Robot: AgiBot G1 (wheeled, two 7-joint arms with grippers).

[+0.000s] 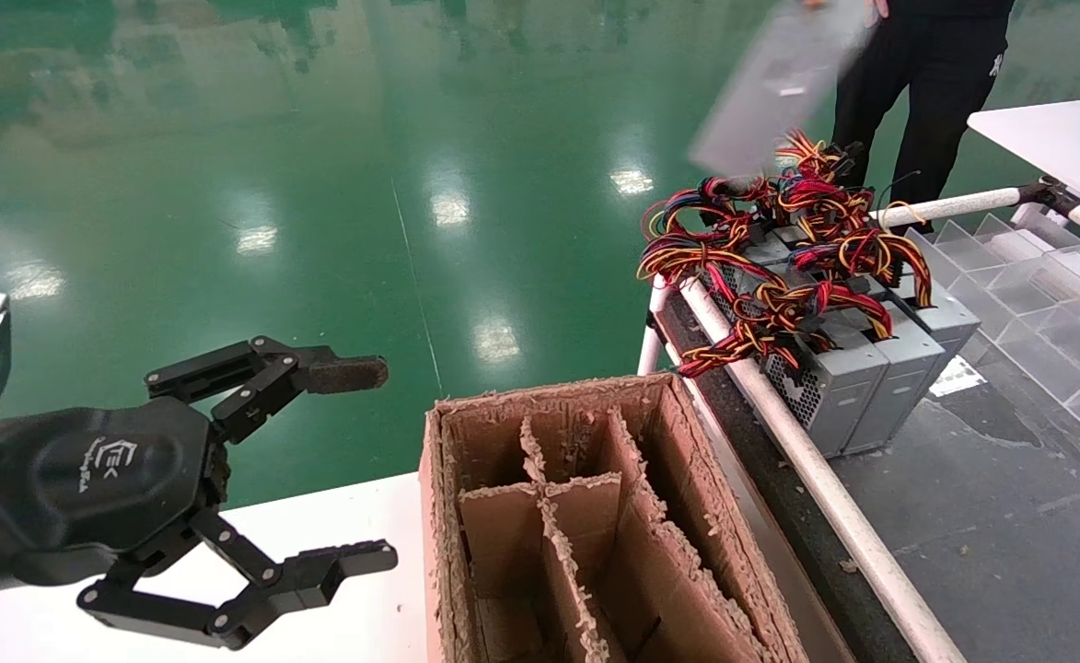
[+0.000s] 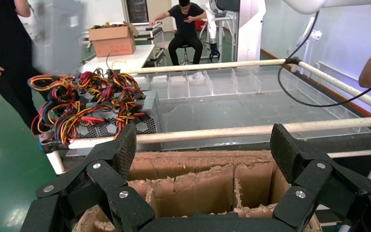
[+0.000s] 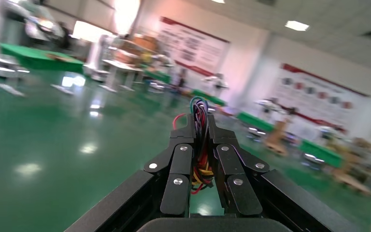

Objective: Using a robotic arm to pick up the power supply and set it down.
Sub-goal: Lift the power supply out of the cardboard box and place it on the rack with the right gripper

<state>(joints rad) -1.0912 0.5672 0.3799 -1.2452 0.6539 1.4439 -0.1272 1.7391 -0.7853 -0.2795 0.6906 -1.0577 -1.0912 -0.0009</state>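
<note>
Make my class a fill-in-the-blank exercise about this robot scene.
1. The jaws of the left gripper are ____.
2. The right gripper is ____ on a bunch of wires.
3. The glossy floor is coloured ____.
4. The box with dividers is made of ____.
Missing words: open; shut; green; cardboard.

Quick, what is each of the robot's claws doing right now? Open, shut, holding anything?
Left gripper: open and holding nothing, beside the brown cardboard box with dividers.
Right gripper: shut on a bundle of red, yellow and black wires.
</note>
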